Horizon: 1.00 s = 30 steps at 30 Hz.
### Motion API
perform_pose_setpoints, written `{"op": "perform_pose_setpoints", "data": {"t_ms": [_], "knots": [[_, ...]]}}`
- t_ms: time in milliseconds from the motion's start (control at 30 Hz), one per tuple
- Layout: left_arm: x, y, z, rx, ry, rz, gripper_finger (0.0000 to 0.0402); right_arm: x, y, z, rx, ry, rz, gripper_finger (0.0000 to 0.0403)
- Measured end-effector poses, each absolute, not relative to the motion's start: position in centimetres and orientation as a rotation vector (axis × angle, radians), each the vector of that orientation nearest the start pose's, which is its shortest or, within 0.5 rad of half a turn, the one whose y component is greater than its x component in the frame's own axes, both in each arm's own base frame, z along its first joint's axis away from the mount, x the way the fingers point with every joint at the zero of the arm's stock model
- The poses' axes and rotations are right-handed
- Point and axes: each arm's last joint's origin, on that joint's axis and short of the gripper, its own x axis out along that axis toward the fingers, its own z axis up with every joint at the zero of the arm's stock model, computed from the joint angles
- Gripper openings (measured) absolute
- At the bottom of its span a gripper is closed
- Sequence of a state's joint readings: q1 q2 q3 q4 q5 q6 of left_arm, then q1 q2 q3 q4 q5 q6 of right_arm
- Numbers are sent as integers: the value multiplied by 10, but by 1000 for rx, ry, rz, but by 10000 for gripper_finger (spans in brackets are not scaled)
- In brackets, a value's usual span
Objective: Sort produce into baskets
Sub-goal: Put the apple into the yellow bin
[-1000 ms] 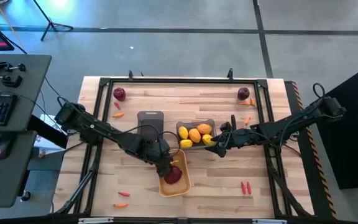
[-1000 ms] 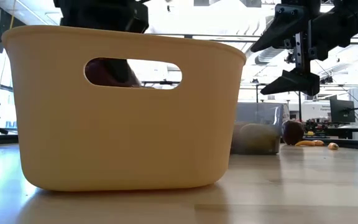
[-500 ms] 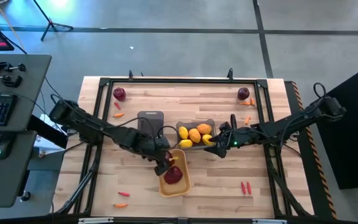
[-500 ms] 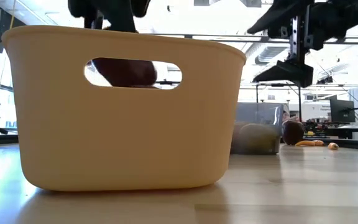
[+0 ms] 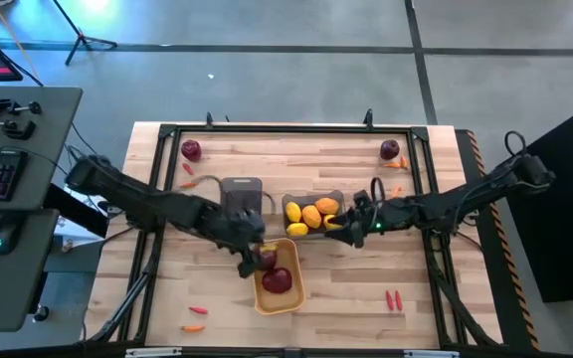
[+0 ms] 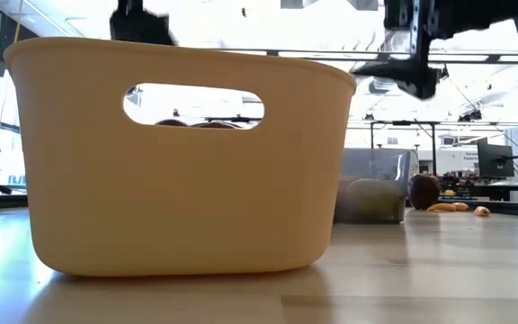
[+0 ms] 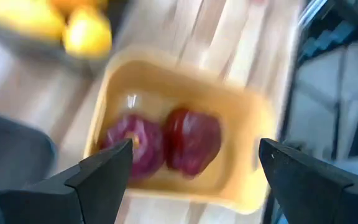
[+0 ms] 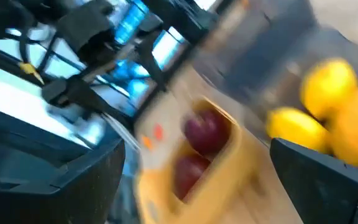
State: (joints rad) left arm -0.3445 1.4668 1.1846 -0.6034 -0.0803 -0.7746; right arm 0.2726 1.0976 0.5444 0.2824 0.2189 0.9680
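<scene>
The yellow-orange basket (image 5: pixel 291 294) (image 6: pixel 178 153) stands near the table's middle and holds two dark red round fruits (image 7: pixel 132 143) (image 7: pixel 191 140) side by side on its floor. My left gripper (image 5: pixel 251 261) (image 7: pixel 194 149) hovers open above the basket's far left corner, holding nothing. My right gripper (image 5: pixel 349 225) (image 8: pixel 197 155) hangs open beside the grey basket (image 5: pixel 338 200), which holds several yellow and orange oval fruits (image 5: pixel 311 215). A second grey basket (image 5: pixel 241 189) stands to its left.
Dark red fruits lie at the far left (image 5: pixel 191 149) and far right (image 5: pixel 390 149). Carrot-like pieces lie scattered: far left (image 5: pixel 189 183), far right (image 5: pixel 398 191), near right (image 5: pixel 393 298), near left (image 5: pixel 195 310). A dark frame (image 5: pixel 296 127) runs round the table.
My left gripper has let go of a dark red fruit, which has dropped to the yellow-orange basket's floor beside the other one. The gripper has risen out of the basket. My right gripper has risen a little and tipped upward.
</scene>
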Motion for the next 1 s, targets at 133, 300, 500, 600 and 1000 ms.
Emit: {"op": "perform_pose_setpoints", "data": {"t_ms": [133, 300, 500, 600, 1000], "knots": [[264, -88, 318, -518, 743, 122, 335, 224, 49, 251, 961, 105, -96, 390], [226, -68, 347, -482, 593, 329, 335, 222, 45, 266, 1018, -50, -98, 390], [194, -36, 330, -532, 777, 718, 335, 224, 44, 265, 1122, -60, -117, 390], [188, -12, 318, -558, 848, 894, 335, 228, 32, 260, 1212, -56, -151, 390], [160, 111, 271, -683, 936, 1435, 335, 241, -55, 235, 1134, 78, -197, 390]]}}
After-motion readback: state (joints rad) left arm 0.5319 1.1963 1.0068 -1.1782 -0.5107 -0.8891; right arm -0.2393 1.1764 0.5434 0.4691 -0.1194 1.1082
